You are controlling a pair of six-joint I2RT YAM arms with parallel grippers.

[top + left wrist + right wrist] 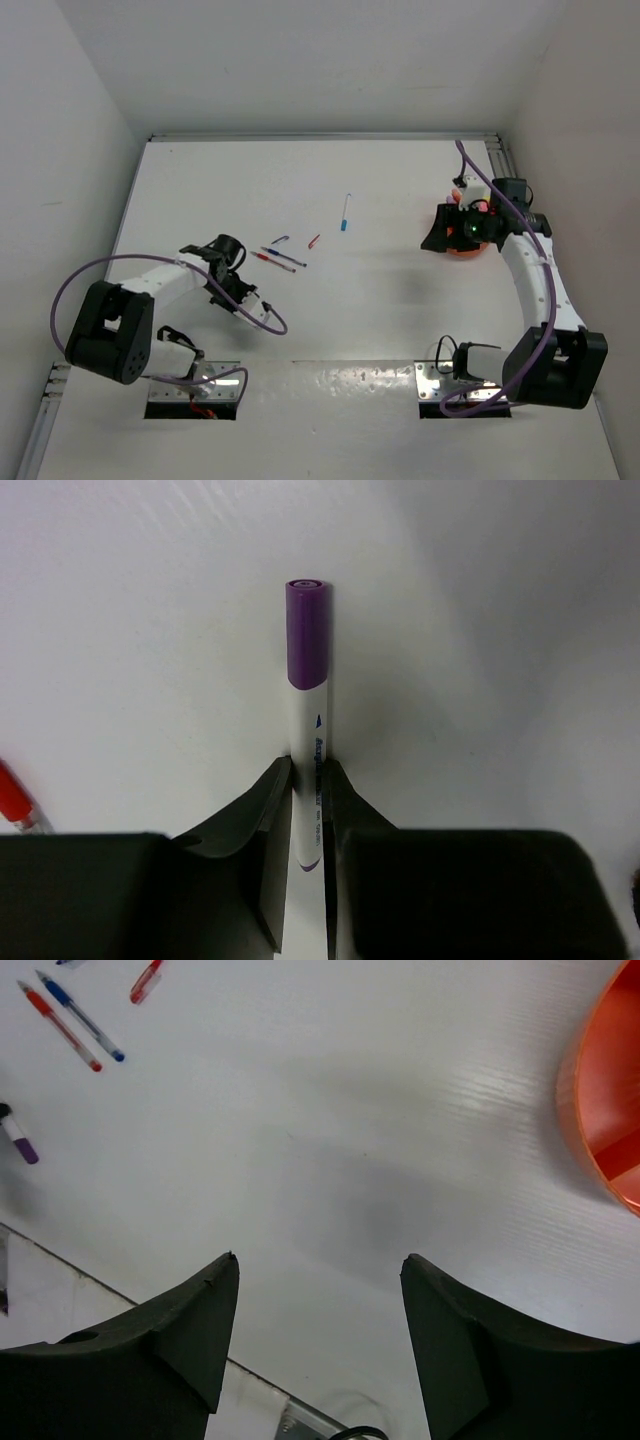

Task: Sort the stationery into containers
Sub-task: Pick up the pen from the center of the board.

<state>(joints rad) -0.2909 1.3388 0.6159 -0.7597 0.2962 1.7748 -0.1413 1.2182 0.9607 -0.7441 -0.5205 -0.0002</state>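
Left end effector [308, 780] clamped on marker [308, 670], white barrel near tail, lying on table [120, 630]. Light, stiff, slick plastic; off-centre hold, cap end may droop. Right end effector [318, 1257] open, empty, beside bowl [600, 1100].

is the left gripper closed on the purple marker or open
Shut on it. In the left wrist view the left gripper has both fingers pressed against the white barrel of the purple marker.
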